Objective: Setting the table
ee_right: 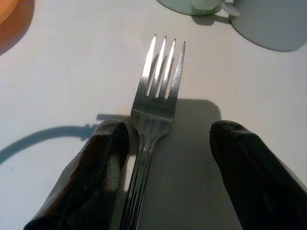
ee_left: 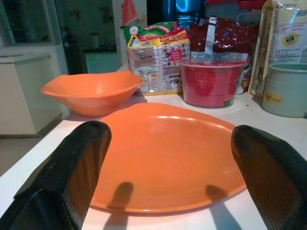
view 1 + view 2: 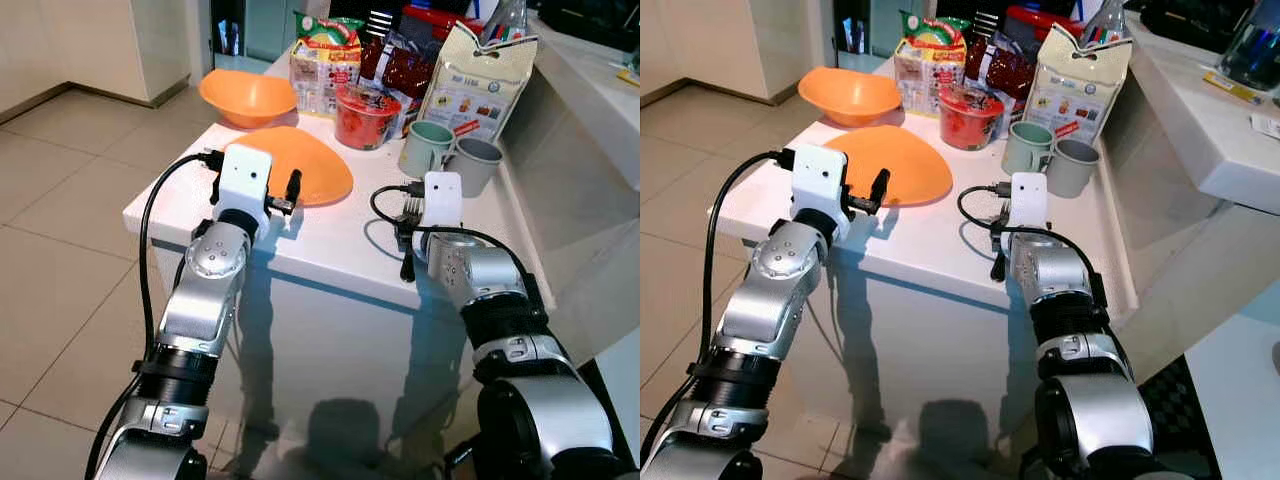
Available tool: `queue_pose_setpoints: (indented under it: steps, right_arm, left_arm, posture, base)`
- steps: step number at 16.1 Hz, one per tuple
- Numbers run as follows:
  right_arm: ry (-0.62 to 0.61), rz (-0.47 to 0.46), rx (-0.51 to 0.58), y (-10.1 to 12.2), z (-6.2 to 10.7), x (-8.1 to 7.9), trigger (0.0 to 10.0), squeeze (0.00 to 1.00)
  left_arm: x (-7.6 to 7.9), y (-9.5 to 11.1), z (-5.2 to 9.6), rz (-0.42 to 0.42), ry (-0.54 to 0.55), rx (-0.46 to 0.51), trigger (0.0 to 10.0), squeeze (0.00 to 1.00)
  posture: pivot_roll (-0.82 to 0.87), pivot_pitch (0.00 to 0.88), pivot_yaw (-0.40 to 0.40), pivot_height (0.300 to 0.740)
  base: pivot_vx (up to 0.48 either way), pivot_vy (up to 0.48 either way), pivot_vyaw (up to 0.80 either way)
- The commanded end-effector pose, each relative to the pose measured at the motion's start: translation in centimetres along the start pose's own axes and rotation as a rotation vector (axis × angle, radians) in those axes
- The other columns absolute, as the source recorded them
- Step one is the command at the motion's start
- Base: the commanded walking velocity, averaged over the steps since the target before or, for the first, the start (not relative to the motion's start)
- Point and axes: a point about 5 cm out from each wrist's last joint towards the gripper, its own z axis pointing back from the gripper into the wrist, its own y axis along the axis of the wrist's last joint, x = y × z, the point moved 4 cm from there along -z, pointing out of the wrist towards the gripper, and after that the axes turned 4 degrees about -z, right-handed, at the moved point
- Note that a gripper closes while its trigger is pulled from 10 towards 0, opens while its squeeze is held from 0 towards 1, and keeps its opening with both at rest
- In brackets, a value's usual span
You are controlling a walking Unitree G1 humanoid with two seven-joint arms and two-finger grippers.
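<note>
Right wrist view has my right jaws [image 1: 165,158] spread wide over the counter [image 3: 340,240], a fork [image 1: 156,100] lying flat between the fingers [image 1: 100,167], its handle close beside one of them and its tines pointing away towards two mugs [image 3: 450,150]. From my head, the fork sits at about 1 o'clock, just ahead of my right wrist, near the counter's front edge. My left jaws [image 2: 168,167] are also released, fingers well apart, low at the near rim of the orange plate [image 3: 300,160], which lies at 11 o'clock. Beyond the plate, at 11 o'clock further back, sits an orange bowl [image 3: 245,95]. A red cup [image 3: 365,115] stands at 12 o'clock behind the plate, with food packets [image 3: 325,55] and a tall pouch [image 3: 475,75] crowded at the counter's far end. The mugs stand side by side at 1 o'clock, beyond the fork.
</note>
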Motion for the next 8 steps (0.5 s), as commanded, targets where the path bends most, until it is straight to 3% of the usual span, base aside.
queue_pose_setpoints:
  steps: [1,3,5,8]
  right_arm:
    - [-0.015,0.018,-0.044,-1.08,-0.34,0.7,10.0,0.0]
    - [0.01,0.019,-0.039,-0.8,-0.56,0.5,10.0,0.0]
    - [-0.029,-0.051,-0.101,-1.14,-0.91,1.44,10.0,0.0]
    - [0.0,-0.134,-0.15,-1.13,-0.93,1.08,10.0,0.0]
  left_arm:
    - [0.44,0.29,-0.07,-0.006,-0.014,0.005,10.0,0.0]
    - [0.42,0.21,-0.07,-0.008,-0.014,0.003,10.0,0.0]
    - [0.48,0.29,-0.14,-0.009,-0.017,0.006,10.0,0.0]
    - [0.39,0.34,-0.13,-0.01,-0.015,0.008,10.0,0.0]
  posture:
    - [0.16,0.0,-0.142,0.74]
    - [0.16,0.0,-0.14,0.74]
    - [0.16,0.0,-0.14,0.74]
    - [0.16,0.0,-0.142,0.74]
  base:
    - [0.0,0.0,0.0]
    - [0.0,0.0,0.0]
    - [0.0,0.0,0.0]
    - [0.0,0.0,0.0]
